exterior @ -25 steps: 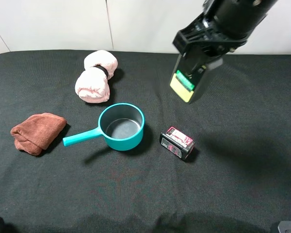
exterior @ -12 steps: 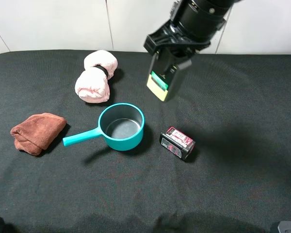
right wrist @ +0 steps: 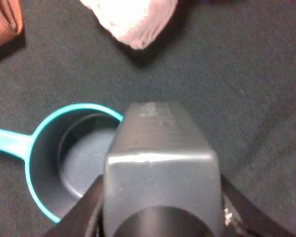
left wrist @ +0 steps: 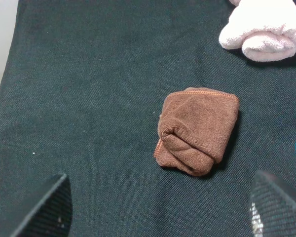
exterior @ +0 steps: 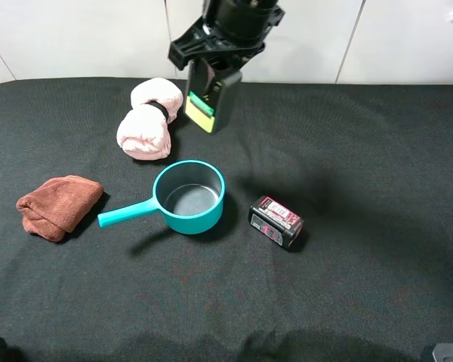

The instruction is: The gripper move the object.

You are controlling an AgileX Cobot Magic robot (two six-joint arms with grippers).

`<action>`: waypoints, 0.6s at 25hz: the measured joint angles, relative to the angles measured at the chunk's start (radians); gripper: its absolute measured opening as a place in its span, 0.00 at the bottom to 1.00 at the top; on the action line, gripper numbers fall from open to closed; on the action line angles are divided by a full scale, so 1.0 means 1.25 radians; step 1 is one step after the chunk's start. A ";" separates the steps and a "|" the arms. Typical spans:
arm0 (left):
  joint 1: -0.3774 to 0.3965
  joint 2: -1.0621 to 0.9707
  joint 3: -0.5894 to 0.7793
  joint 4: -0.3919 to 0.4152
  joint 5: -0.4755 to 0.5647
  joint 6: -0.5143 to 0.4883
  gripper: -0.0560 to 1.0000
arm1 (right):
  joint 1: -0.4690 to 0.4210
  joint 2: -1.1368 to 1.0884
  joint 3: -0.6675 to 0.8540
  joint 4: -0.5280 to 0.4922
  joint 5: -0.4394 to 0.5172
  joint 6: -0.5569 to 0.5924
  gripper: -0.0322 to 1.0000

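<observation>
The object [exterior: 209, 99], a dark bottle with a lime-green label, hangs in the air near the back of the table, just right of the pink towel roll [exterior: 149, 119]. My right gripper [exterior: 214, 69] is shut on its upper end. From the right wrist, the object [right wrist: 160, 163] fills the middle, with black fingers [right wrist: 86, 210] on either side, and the teal saucepan [right wrist: 52, 168] lies below it. My left gripper [left wrist: 160, 217] is open above the brown cloth [left wrist: 200, 131], holding nothing; it does not show in the exterior high view.
A teal saucepan [exterior: 189, 197] with its handle pointing left sits mid-table. A black-and-pink box [exterior: 276, 222] lies to its right. A folded brown cloth [exterior: 59, 205] rests at the left. Everything sits on a black cloth [exterior: 362, 151] over the table.
My right arm has carried the bottle leftward and toward the back of the table, from right of the saucepan to beside the pink towel. Nothing on the table moved.
</observation>
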State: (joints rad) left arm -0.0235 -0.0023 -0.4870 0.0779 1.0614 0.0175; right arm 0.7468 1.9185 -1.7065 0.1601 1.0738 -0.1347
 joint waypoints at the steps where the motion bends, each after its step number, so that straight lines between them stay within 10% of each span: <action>1: 0.000 0.000 0.000 0.000 0.000 0.000 0.78 | 0.003 0.018 -0.015 0.002 0.000 -0.004 0.32; 15: 0.000 0.000 0.000 0.000 0.000 0.000 0.78 | 0.014 0.207 -0.151 0.031 0.007 -0.024 0.32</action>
State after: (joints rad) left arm -0.0235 -0.0023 -0.4870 0.0779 1.0614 0.0175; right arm 0.7645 2.1772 -1.8954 0.1989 1.0828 -0.1643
